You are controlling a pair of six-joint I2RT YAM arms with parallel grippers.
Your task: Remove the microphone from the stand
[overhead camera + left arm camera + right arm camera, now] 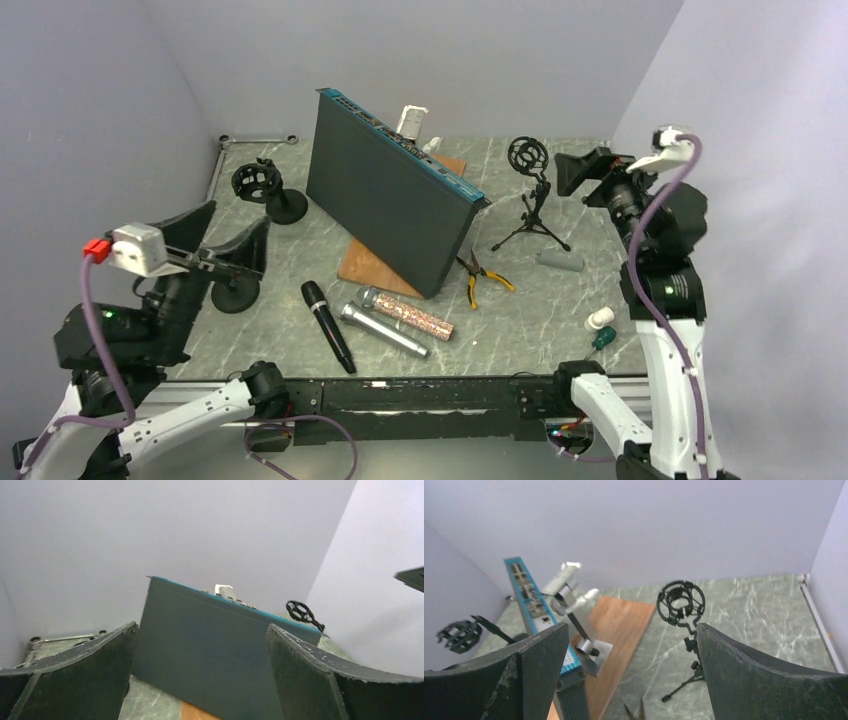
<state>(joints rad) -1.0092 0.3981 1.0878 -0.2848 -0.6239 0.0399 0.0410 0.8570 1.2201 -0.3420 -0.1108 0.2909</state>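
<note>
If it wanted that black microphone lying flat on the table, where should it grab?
Probably mid-handle on the black microphone, coming straight down from above and straddling its narrow width. It lies flat, and the silver microphone sits close beside its head, so the handle offers more room.
</note>
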